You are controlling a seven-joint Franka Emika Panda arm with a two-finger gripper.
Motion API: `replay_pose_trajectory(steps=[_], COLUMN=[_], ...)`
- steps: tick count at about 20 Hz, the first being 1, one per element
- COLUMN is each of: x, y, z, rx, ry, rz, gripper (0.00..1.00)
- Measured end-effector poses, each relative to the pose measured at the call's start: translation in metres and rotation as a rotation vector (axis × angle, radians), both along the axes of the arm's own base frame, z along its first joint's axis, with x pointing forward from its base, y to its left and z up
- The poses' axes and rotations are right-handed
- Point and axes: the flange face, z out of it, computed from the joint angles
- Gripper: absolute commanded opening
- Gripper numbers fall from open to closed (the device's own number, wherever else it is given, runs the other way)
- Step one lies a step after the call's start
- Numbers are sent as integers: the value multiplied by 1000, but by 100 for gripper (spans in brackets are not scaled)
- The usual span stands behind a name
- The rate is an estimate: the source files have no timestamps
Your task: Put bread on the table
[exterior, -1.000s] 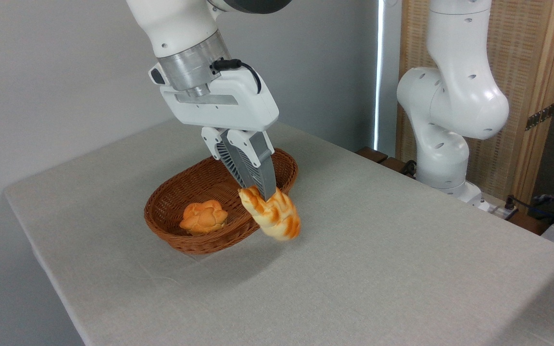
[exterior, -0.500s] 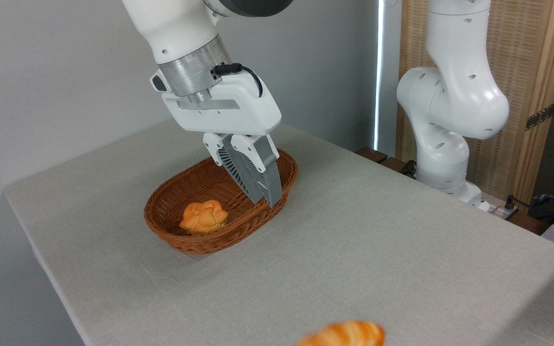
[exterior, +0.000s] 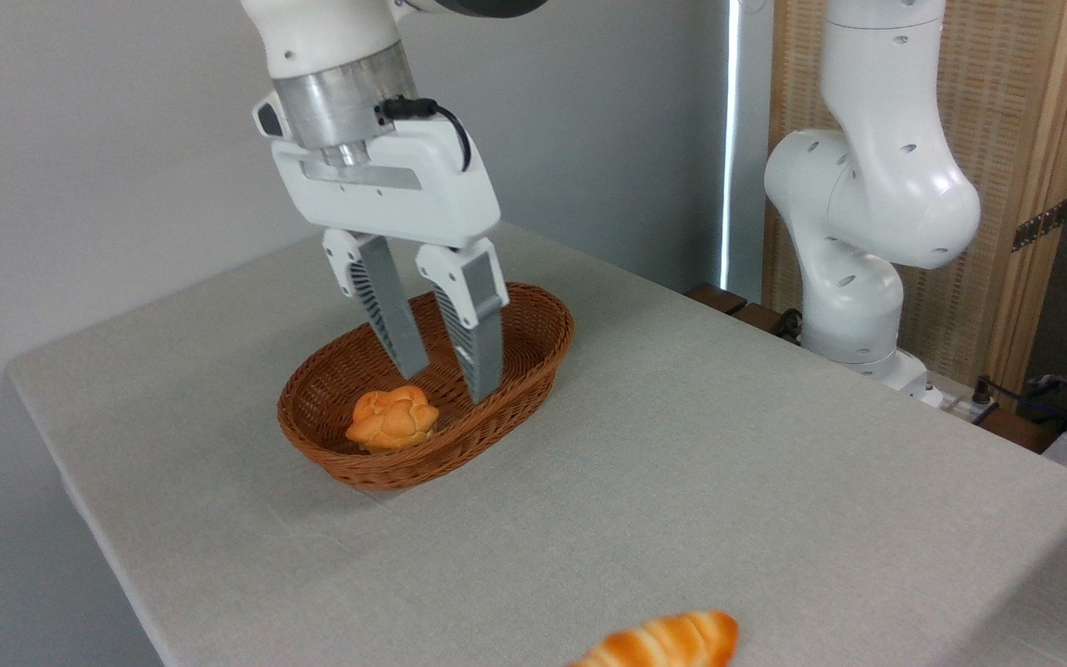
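Observation:
The bread (exterior: pixel 668 641), a glossy golden-orange twisted loaf with cream stripes, lies on the table (exterior: pixel 728 445) at the bottom edge of the picture, partly cut off by the frame. My gripper (exterior: pixel 450 384) hangs open above the brown wicker basket (exterior: pixel 533 338), far from the loaf, with nothing between its grey ribbed fingers (exterior: pixel 473 333). Its tips hover just above and to the right of a small round orange bun (exterior: pixel 392 418) that sits inside the basket.
The arm's white base (exterior: pixel 867 204) stands past the table's right edge, in front of a wooden screen. The table's left edge and near-left corner drop off close to the basket. Dark cables and gear lie at the far right.
The loaf left the gripper and now lies on the cloth at the bottom edge. The gripper opened wide, swung left over the basket and rose slightly.

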Motion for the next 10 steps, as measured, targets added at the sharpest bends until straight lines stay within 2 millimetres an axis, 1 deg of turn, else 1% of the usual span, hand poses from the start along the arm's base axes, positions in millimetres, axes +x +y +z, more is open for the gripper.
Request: replay_pose_trajectory(steps=[3, 6, 10], x=[5, 5, 5], y=[-9, -14, -13], z=[7, 10, 12], rx=[-60, -108, -122], ry=[-53, -66, -65], rz=[-4, 0, -31], gripper=[100, 100, 100])
